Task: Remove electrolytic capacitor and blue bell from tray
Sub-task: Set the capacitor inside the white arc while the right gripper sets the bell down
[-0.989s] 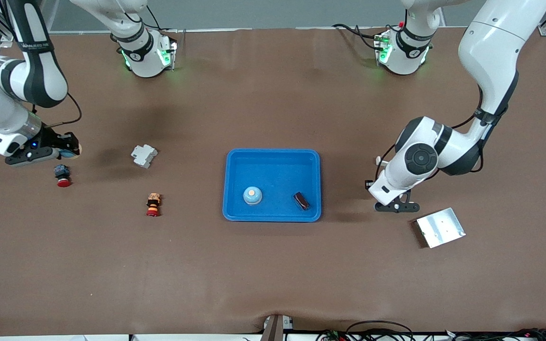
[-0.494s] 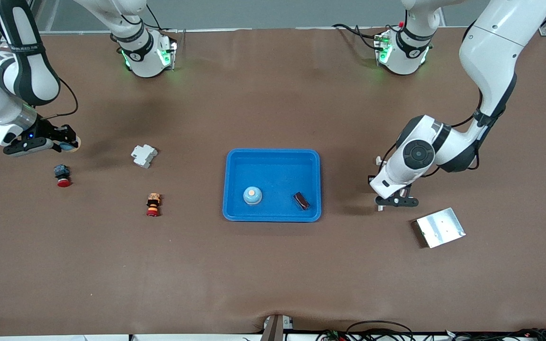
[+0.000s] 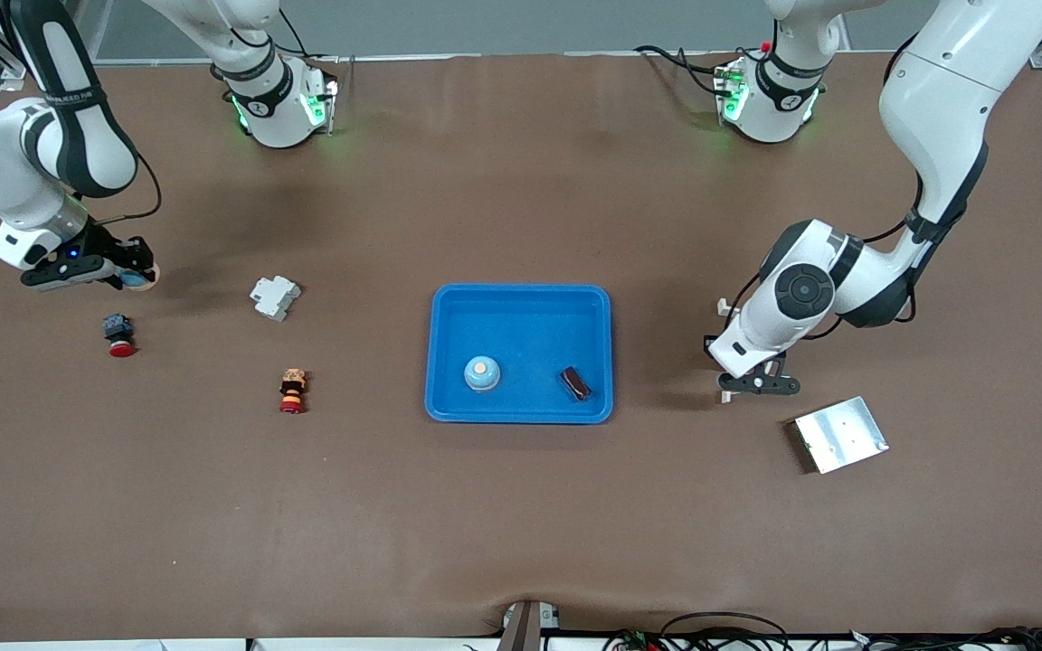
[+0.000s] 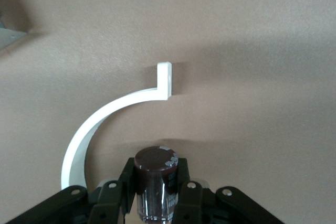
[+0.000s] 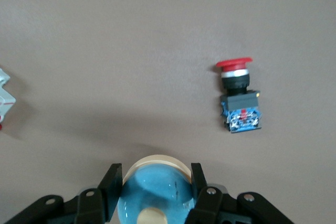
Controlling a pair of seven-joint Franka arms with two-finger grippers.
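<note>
The right gripper [image 3: 127, 274] grips a blue bell [image 5: 153, 188] above the counter [image 3: 521, 524], toward the right arm's end from the blue tray [image 3: 441, 362]. That tray holds another bell [image 3: 481, 372] and a dark capacitor [image 3: 575, 382]. The left gripper [image 3: 756, 384] clamps a capacitor [image 4: 156, 182] over the counter toward the left arm's end from the tray, beside a white curved piece [image 4: 100, 124].

White glossy arm shells, black joint bands, black cables, green base lights; black hands, silver screws.
</note>
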